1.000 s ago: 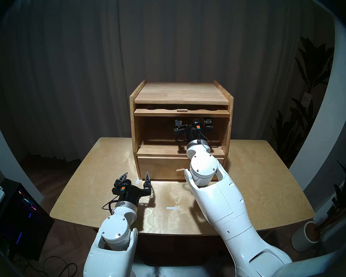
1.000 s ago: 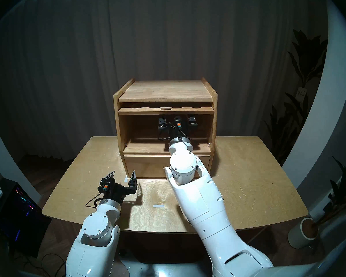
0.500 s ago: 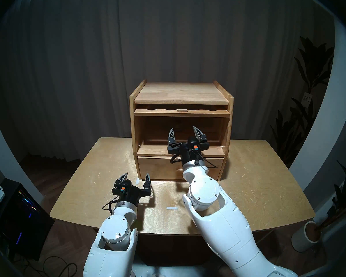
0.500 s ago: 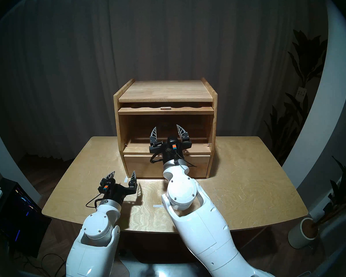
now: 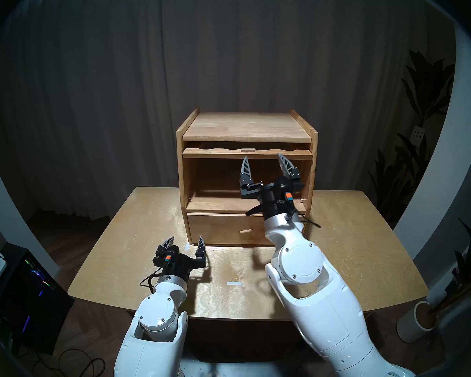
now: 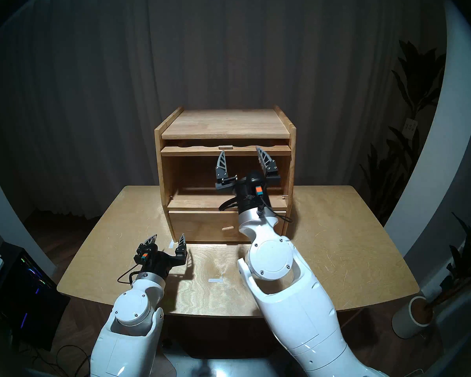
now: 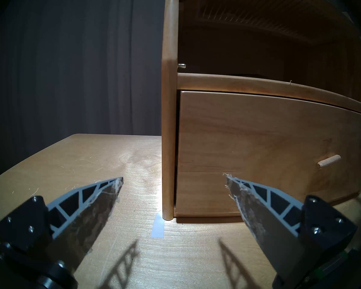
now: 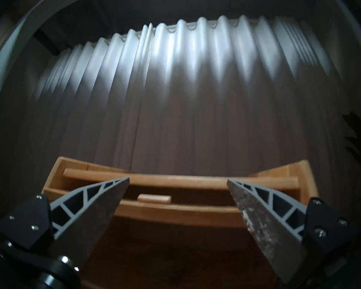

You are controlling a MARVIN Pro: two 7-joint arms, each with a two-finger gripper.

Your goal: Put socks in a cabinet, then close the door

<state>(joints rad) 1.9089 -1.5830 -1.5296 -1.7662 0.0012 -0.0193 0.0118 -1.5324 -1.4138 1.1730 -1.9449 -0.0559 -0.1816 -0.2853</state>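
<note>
Head view, centre frame: the cabinet [image 5: 246, 177] stands with its door [image 5: 247, 153] lifted flat under the top. The right gripper [image 5: 264, 160] hangs in front of the upper compartment, fingers spread and empty. The left gripper [image 5: 185, 240], lower left, is spread over the table [image 5: 351, 246].

Left wrist: the drawer [image 7: 258, 148] fills the right half; socks can't be made out.

Right wrist: the door's peg handle [image 8: 154, 199] sits low, between spread fingertips [image 8: 121, 183].
</note>
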